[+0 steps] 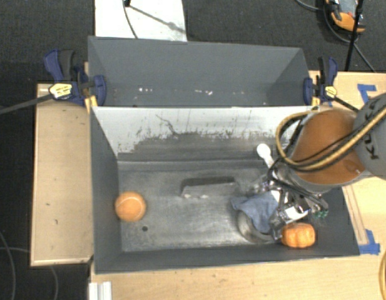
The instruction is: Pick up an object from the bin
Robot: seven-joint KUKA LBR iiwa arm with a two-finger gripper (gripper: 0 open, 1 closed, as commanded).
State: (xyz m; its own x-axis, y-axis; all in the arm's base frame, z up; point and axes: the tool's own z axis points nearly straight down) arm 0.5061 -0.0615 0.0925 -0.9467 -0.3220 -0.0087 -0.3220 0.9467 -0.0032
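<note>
Our end effector (285,210) sits by a crumpled blue cloth (255,209), a small orange pumpkin (298,235) just beside it — released or clenched, we cannot tell.

Bin (180,149): grey metal, matt, floor and back wall scuffed and scratched pale. Pincer (283,210): bare metal parts, slight shine. Touching the pincer on its left: blue-grey cloth (254,208), soft, crumpled, matt. Just beside the pincer, toward the front rim: orange pumpkin-shaped thing (298,235), ribbed, faint sheen (plastic or foam, cannot tell). Well to the pincer's left: orange ball (130,206), matt, slightly rough. Nearer left: dark bar (208,183), matt. Above the pincer: orange wrist cover (327,145), smooth, glossy.
</note>
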